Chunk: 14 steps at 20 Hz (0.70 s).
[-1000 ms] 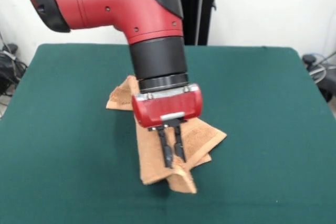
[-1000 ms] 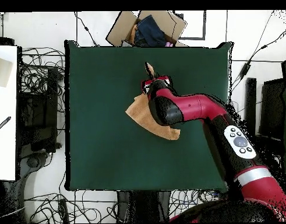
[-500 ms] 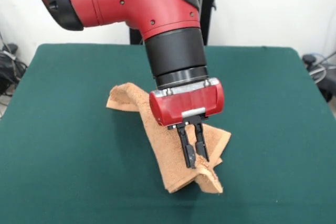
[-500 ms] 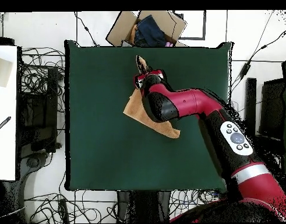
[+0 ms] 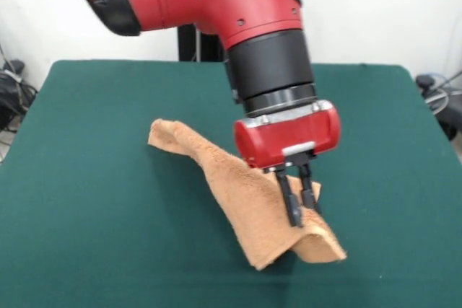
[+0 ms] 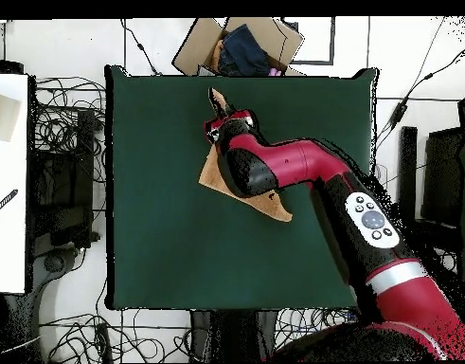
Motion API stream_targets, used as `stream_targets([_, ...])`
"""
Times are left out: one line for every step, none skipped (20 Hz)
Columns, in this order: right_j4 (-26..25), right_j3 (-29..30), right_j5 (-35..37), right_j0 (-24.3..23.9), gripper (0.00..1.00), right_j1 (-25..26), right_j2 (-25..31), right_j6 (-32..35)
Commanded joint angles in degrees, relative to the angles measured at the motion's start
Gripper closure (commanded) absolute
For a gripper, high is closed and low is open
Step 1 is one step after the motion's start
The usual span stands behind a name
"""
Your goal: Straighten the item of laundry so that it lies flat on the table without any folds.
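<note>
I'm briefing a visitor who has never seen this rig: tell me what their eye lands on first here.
The big red and black arm sweeps down from the top of the front view and dominates it. Its gripper is shut on the orange-tan towel, lifting one part off the dark green table so the cloth hangs stretched and rumpled, not flat.

Robot lab: tangled floor cables (image 6: pixel 70 123), pedestal-mounted arm (image 6: pixel 302 171).

The small orange-tan terry towel (image 5: pixel 245 200) lies on the big dark green felt worktop (image 5: pixel 94 236), near its middle. One end is lifted up, held by the black pincer (image 5: pixel 302 205) on the red and black robot arm (image 5: pixel 216 5). The arm hangs over the towel.

Past one worktop edge sits an open brown cardboard box (image 6: pixel 238 45).
</note>
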Motion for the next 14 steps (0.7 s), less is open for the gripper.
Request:
stream_targets([-0.5,3.4,-0.1,4.7,1.00,-1.2,0.0,4.7])
stream_targets([-0.6,3.4,-0.4,5.2,1.00,-1.6,-0.6,5.0])
stream_targets([-0.6,3.7,-1.2,6.2,1.00,-2.4,-1.9,6.1])
stream_targets([-0.2,3.9,-1.6,7.5,1.00,-3.6,-3.7,7.6])
stream_targets([0.1,4.1,-3.4,10.4,1.00,-5.6,-7.6,10.3])
stream_targets([0.7,3.9,-6.2,14.7,1.00,-7.8,-13.8,13.9])
stream_targets([1.8,4.0,-8.5,18.4,1.00,-9.1,-18.9,16.4])
stream_targets([3.1,4.3,-10.1,21.0,1.00,-9.7,-22.4,17.5])
stream_targets([4.5,4.7,-11.7,23.6,1.00,-10.3,-26.0,18.6])
stream_targets([6.4,5.1,-13.5,26.4,1.00,-10.5,-29.7,19.3])
stream_targets([8.0,5.7,-14.4,27.9,1.00,-10.6,-31.6,19.3])
stream_targets([9.6,6.2,-15.3,29.3,1.00,-10.6,-33.6,19.2])
stream_targets([10.8,6.6,-15.7,29.9,1.00,-10.7,-34.1,18.7])
stream_targets([12.0,6.8,-16.6,30.7,1.00,-10.6,-35.1,18.1])
